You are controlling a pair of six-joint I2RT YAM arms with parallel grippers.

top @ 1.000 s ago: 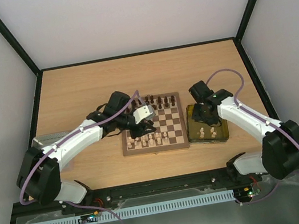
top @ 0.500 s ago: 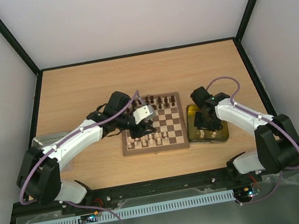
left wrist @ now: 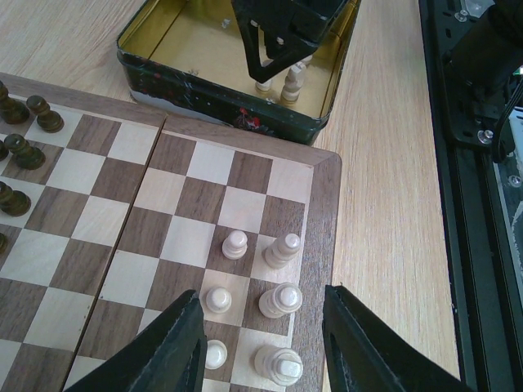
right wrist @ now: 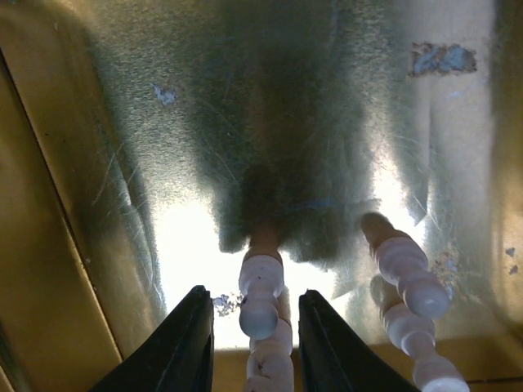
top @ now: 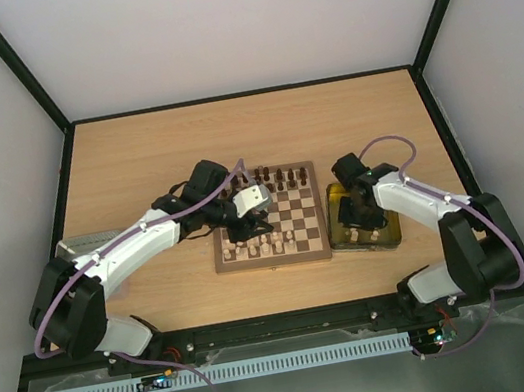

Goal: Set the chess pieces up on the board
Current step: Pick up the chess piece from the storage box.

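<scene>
The board (left wrist: 323,192) lies on the table (top: 133,158), with the tin (left wrist: 221,102) just beside its right edge. Cream pieces (left wrist: 280,300) stand in two rows along the board's near side, and dark pieces (left wrist: 24,151) stand along the far side. The left gripper (left wrist: 261,294) hangs over the cream rows, its fingers partly open and holding nothing. The right gripper (right wrist: 253,294) reaches down into the tin. Its fingers are a little apart, with one cream piece (right wrist: 261,286) between them and a thin gap on each side — not squeezed. A second piece (right wrist: 409,273) sits near it. The marks on the tin's side are too small to read.
</scene>
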